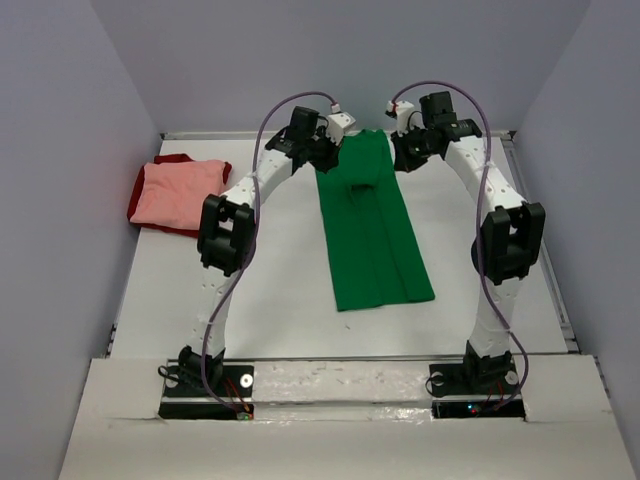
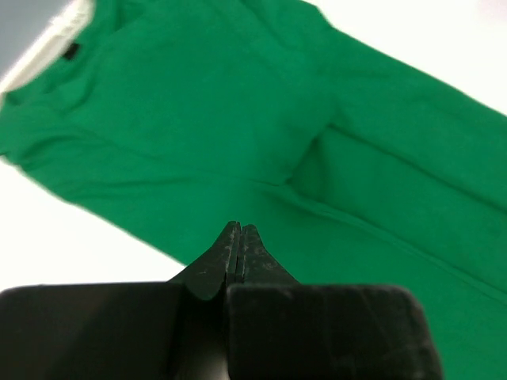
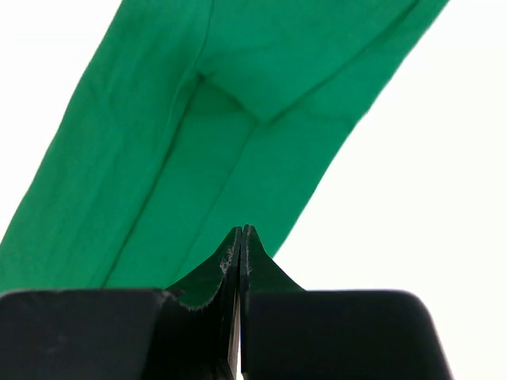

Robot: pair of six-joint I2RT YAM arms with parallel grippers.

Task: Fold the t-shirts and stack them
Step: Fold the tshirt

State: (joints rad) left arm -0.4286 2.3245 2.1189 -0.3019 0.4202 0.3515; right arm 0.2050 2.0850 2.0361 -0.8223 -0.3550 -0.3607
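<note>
The bright green t-shirt [image 1: 375, 240] lies flat in the middle of the table, folded lengthwise into a long strip with its sleeves tucked in. My left gripper [image 1: 325, 158] is over its far left corner and my right gripper [image 1: 405, 155] over its far right corner. In the left wrist view the left gripper [image 2: 240, 229] is shut with nothing between its fingers, well above the green cloth [image 2: 238, 119]. The right gripper [image 3: 242, 231] is likewise shut and empty, above the shirt's edge [image 3: 198, 158]. At the far left, the salmon pink t-shirt [image 1: 180, 192] lies folded on the dark red t-shirt [image 1: 138, 205].
The white table [image 1: 270, 300] is enclosed by grey walls at the back and both sides. A raised rail [image 1: 545, 250] runs along its right edge. Both arm bases sit at the near edge.
</note>
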